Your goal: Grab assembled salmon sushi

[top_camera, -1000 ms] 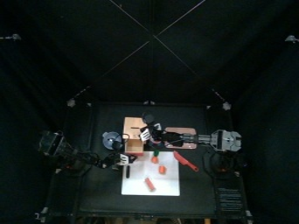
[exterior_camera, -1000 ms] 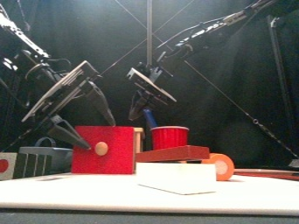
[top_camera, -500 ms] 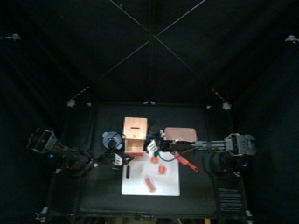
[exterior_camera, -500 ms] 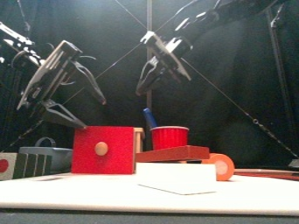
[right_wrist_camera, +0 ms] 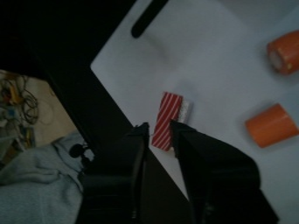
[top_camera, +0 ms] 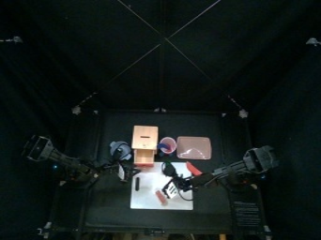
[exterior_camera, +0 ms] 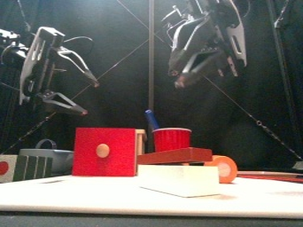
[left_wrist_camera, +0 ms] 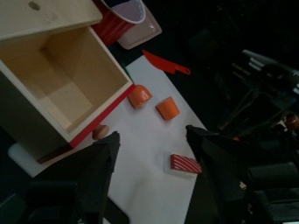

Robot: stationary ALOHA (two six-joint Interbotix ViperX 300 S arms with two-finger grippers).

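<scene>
The assembled salmon sushi (right_wrist_camera: pixel 173 109), a small red-and-white striped piece on a white base, lies on the white cutting board (right_wrist_camera: pixel 222 52). It also shows in the left wrist view (left_wrist_camera: pixel 184 164) and near the board's front in the top view (top_camera: pixel 164 198). My right gripper (right_wrist_camera: pixel 159 124) hangs above it with jaws a little apart and empty; the sushi shows just past the tips. In the front view this gripper (exterior_camera: pixel 204 62) is high up. My left gripper (left_wrist_camera: pixel 149 136) is open and empty, high at the left (exterior_camera: pixel 57 84) beside the wooden box (left_wrist_camera: pixel 59 79).
Two orange pieces (left_wrist_camera: pixel 139 95) (left_wrist_camera: pixel 169 108) lie on the board, and a red knife-shaped piece (left_wrist_camera: pixel 166 63) lies mostly off its right edge. A red cup (exterior_camera: pixel 172 139) and a pink tray (top_camera: pixel 194 147) stand behind it. The box's red front (exterior_camera: pixel 104 151) stands at the board's back edge, and an orange roll (exterior_camera: pixel 221 167) stands behind a white block.
Both grippers have risen. My right gripper has swung from over the box at the back to above the board's front part. The left arm has drawn back to the left.
</scene>
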